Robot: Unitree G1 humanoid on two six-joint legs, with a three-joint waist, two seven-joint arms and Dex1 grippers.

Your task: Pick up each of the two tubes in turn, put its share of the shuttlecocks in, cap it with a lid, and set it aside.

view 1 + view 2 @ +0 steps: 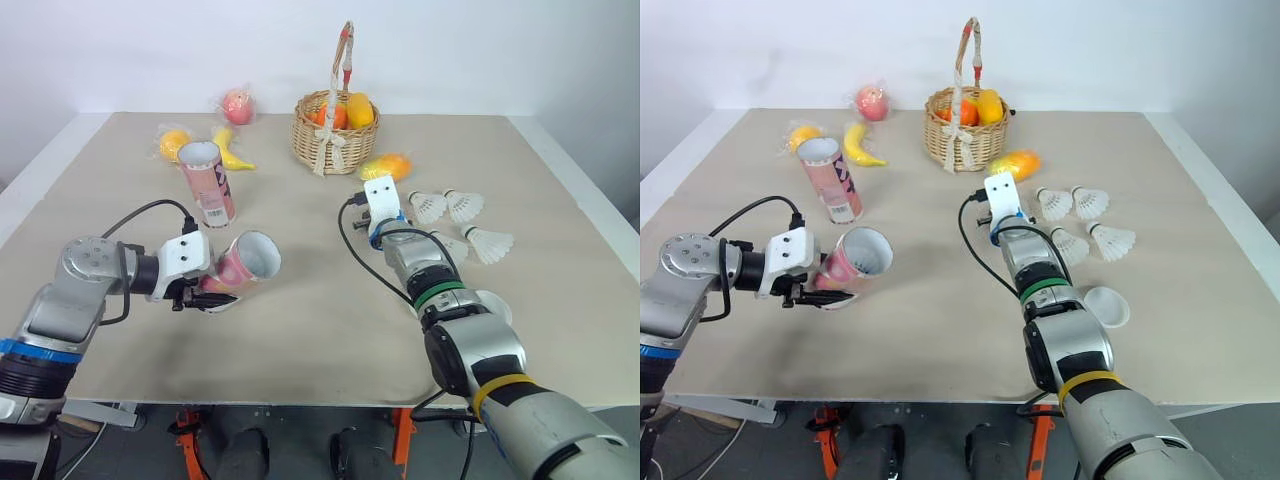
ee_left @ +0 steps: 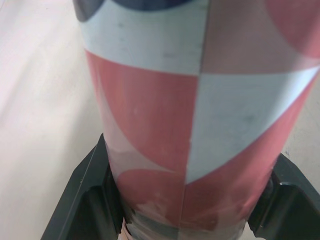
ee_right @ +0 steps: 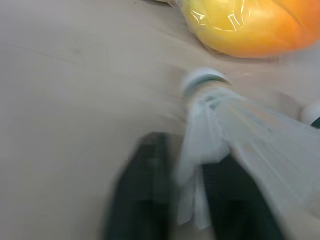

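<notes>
Gripping a pink-and-white tube by its lower end, the left gripper holds it tilted, low over the table, with the open mouth turned toward the robot's right. The left wrist view gives the close detail: both black fingers press against opposite sides of the tube's wall. Near the table's front edge on the right, a white lid lies beside the right forearm. Farther in, the right gripper is stretched out at mid-table. From the head its fingers are hidden behind the white wrist mount. The right wrist view, though blurred, shows them closed on the feather skirt of a shuttlecock, its cork pointing at a wrapped yellow-orange fruit. Four more shuttlecocks lie on the table just right of that gripper. A second tube stands upright behind the held one. At the far end sit a wicker basket of fruit, a banana and two more wrapped fruits.
</notes>
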